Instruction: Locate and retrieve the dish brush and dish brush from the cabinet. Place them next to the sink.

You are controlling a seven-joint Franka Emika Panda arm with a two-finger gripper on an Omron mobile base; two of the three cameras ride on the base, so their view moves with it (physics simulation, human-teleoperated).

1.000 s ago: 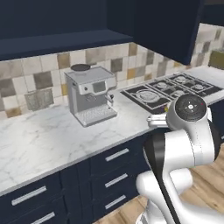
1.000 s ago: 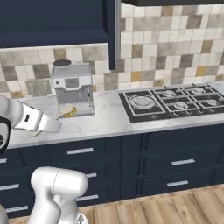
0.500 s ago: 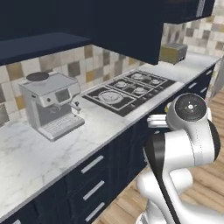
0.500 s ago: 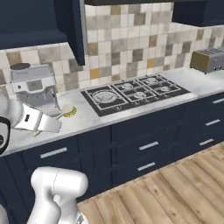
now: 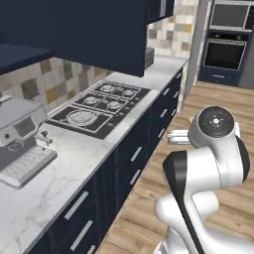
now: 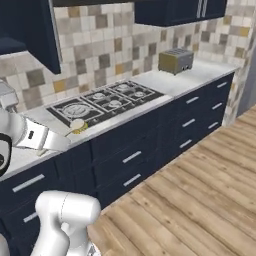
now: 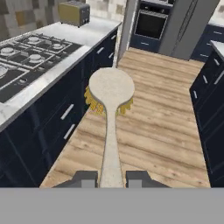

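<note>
Carrying step: at the bottom centre of the hand view the gripper (image 7: 111, 178) is closed on the brush (image 7: 111, 94) handle, head over open floor, so next comes finding the sink.

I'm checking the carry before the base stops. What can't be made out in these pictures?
- Dish brush, hand view: the handle's end is cut off at the bottom edge, between the claw fingertips.
- Its bristles: mostly hidden behind the round head.
- Dish brush, right base view: too small; the arm covers the handle.
- Toaster, left base view: largely hidden by the wall cabinet.
</note>
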